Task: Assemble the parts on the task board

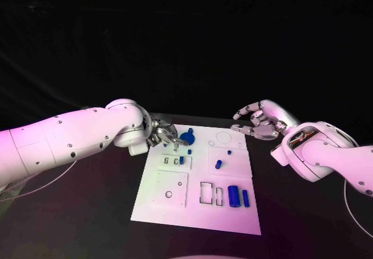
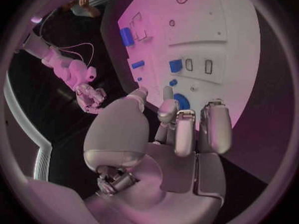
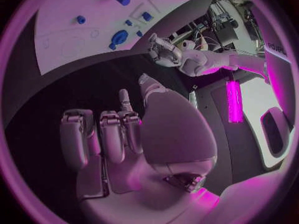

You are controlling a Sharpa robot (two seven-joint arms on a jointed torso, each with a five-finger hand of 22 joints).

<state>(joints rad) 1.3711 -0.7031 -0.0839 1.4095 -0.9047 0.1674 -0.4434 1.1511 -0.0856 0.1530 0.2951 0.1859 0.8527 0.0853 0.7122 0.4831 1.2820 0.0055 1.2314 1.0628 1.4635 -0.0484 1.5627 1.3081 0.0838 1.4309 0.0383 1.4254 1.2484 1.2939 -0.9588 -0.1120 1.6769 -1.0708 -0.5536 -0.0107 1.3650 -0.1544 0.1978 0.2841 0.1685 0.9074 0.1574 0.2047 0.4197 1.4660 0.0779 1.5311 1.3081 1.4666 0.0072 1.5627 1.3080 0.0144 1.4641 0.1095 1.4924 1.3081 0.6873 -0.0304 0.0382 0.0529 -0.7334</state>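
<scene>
The white task board (image 1: 194,186) lies in the middle of the black table. A round blue part (image 1: 187,136) sits at its far left corner, and my left hand (image 1: 165,135) reaches to it from the left with its fingertips above it, not touching it. In the left wrist view the left hand (image 2: 181,129) has its fingers stretched out, with the round part (image 2: 181,100) just beyond them. My right hand (image 1: 260,121) hovers off the board's far right corner, fingers loosely bent and holding nothing. The right wrist view also shows the board (image 3: 69,40) and the round part (image 3: 119,36).
Small blue pegs (image 1: 219,164) lie on the board's middle, one blue piece (image 1: 181,160) stands in a slot, and two long blue parts (image 1: 233,195) lie near its right front. Black table surrounds the board.
</scene>
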